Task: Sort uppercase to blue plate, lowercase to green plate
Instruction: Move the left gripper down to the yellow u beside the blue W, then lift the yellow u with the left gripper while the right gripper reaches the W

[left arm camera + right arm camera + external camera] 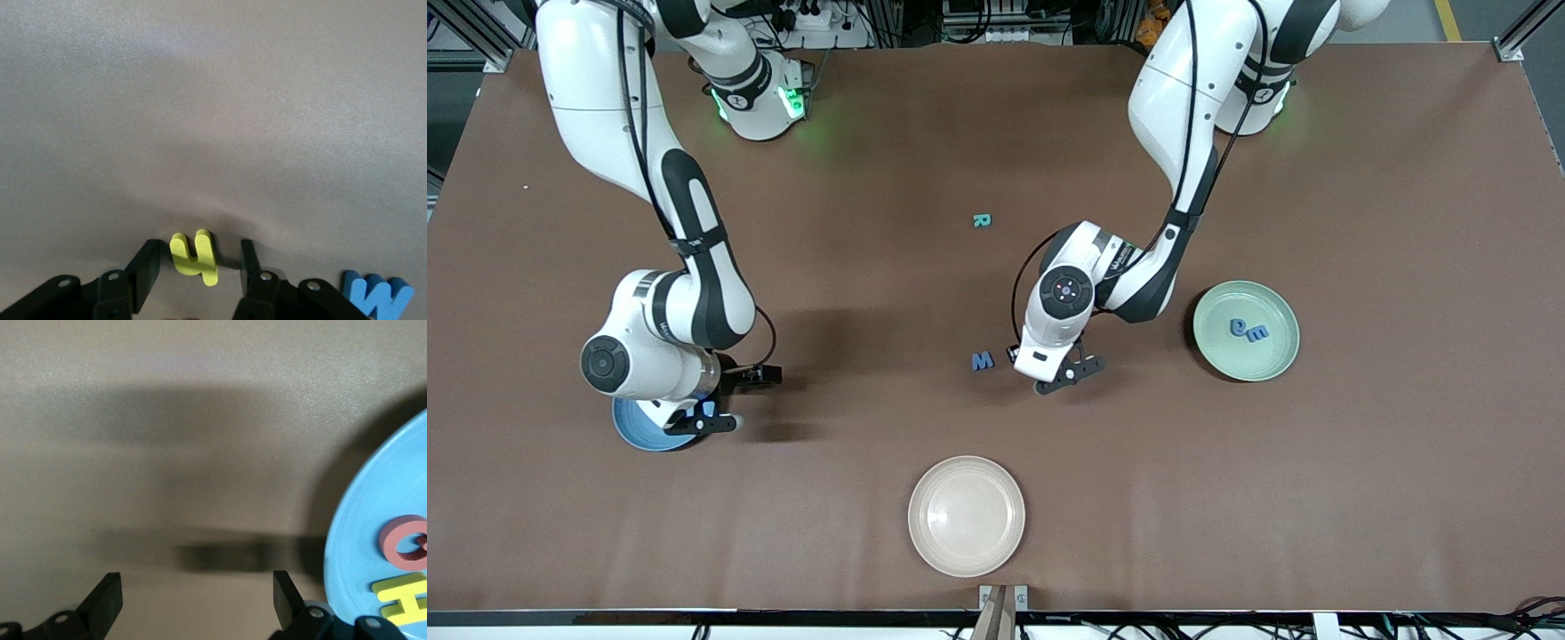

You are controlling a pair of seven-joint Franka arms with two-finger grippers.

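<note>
My left gripper [1060, 378] is down at the table's middle, open, with a small yellow h [195, 258] lying between its fingers [147, 267]; a gap shows on each side of the letter. A blue W [983, 360] [377, 300] lies beside it on the table. A teal R [982, 220] lies nearer the robots' bases. The green plate [1272, 360] holds two blue lowercase letters [1248, 331]. My right gripper [707, 420] [197, 580] hangs open and empty at the edge of the blue plate [636, 433] [367, 520], which holds a pinkish-red Q [403, 543] and a yellow H [400, 600].
A cream plate [967, 516] sits near the table's front edge, nearer the front camera than the blue W. Brown table surface stretches between the three plates.
</note>
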